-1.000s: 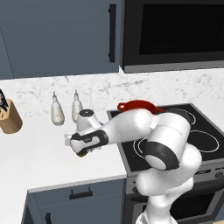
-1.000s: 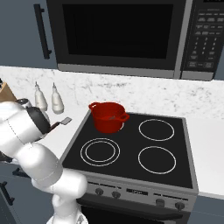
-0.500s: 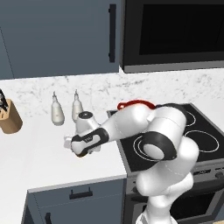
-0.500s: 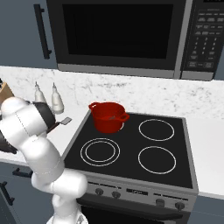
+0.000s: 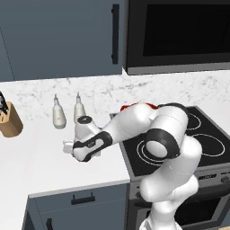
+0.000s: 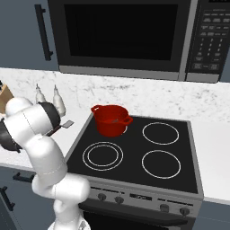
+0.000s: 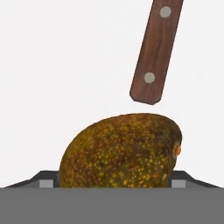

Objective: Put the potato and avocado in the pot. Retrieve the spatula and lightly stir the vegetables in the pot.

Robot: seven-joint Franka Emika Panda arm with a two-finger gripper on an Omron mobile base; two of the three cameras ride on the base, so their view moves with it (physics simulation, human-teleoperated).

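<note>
We have the avocado (image 7: 120, 151) sitting right between the tips of the gripper (image 7: 113, 183), one tip flanking it on each side. Its long axis runs across from tip to tip, slightly tilted, so the jaws bracket it end to end. They stand wide, close against its ends, but we cannot tell whether they are pressing on it yet or only flanking it.

Just beyond the avocado, ahead of the jaws, lies the spatula (image 7: 153, 52), its brown riveted handle pointing away from us and ending near the avocado without touching it. We judge a straight lift would clear it.

Everything rests on the plain white counter (image 7: 52, 65), with open room on both sides of the jaws. The pot (image 6: 110, 120) stands on the stove (image 6: 134, 157), well apart from the gripper, off to the arm's right.
</note>
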